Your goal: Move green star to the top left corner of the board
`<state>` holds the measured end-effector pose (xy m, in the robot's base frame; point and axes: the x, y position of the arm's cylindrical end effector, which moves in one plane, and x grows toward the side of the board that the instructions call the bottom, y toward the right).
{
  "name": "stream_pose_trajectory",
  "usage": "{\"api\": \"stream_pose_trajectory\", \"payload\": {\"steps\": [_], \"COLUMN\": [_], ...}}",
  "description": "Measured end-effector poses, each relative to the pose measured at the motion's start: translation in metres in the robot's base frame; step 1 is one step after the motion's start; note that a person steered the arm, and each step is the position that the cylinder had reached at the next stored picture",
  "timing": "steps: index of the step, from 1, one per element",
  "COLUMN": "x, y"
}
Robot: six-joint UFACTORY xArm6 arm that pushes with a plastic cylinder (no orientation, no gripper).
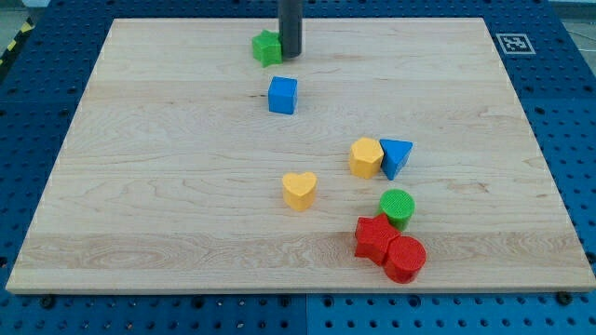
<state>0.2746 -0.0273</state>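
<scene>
The green star [266, 47] lies near the view's top edge of the wooden board [168, 167], a little left of centre. My tip [291, 54] stands right beside it, touching its right side. The dark rod comes down from the view's top. The board's top left corner [116, 23] lies well to the left of the star.
A blue cube [282, 95] lies just below the star. A yellow hexagon block [366, 157] and a blue triangle [396, 156] sit right of centre. A yellow heart [299, 190], a green cylinder [398, 207], a red star [375, 238] and a red cylinder [405, 259] lie lower.
</scene>
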Motion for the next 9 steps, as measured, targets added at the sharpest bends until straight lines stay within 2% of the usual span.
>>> {"api": "stream_pose_trajectory", "payload": {"steps": [2,9], "x": [0.000,0.017], "y": [-0.079,-0.233]}}
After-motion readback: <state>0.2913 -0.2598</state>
